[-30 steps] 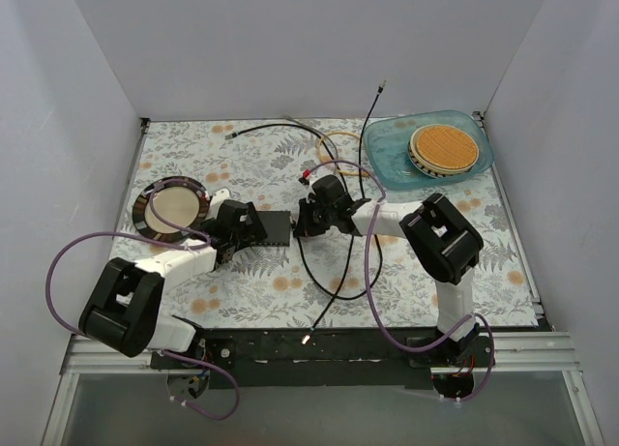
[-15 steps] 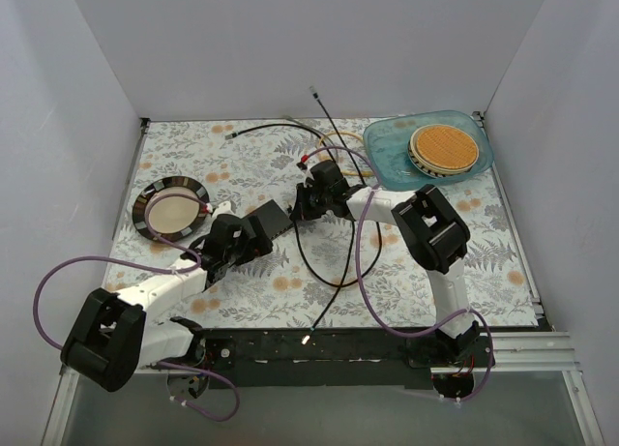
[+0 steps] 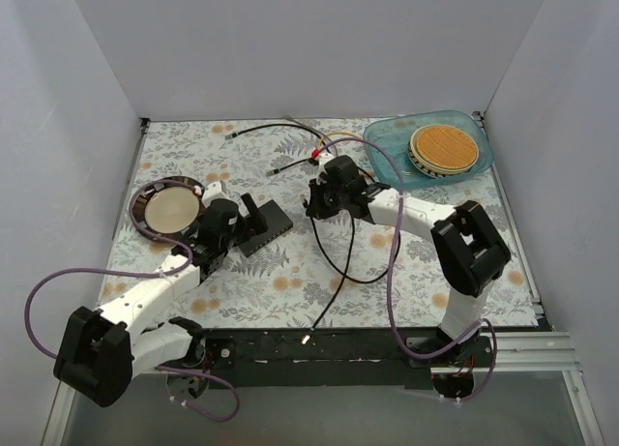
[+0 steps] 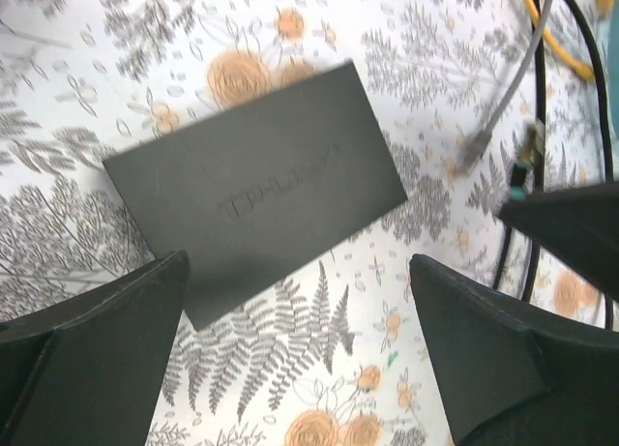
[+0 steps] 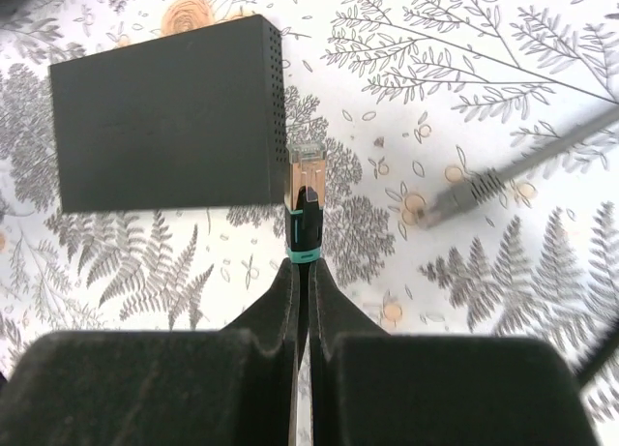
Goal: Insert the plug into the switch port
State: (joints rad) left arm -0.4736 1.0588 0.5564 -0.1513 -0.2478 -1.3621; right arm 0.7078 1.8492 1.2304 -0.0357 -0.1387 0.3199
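The right gripper is pinched on the teal-booted plug, whose clear tip points to twelve o'clock just beside the right edge of the black switch box. The box lies flat on the floral table, at eight o'clock from that gripper in the top view; its port row does not show. The left gripper hangs with fingers spread over the box's nine o'clock edge

Switch left of plug; tray behind right

light: bright, even | shadows: soft | left wrist view: slightly blurred
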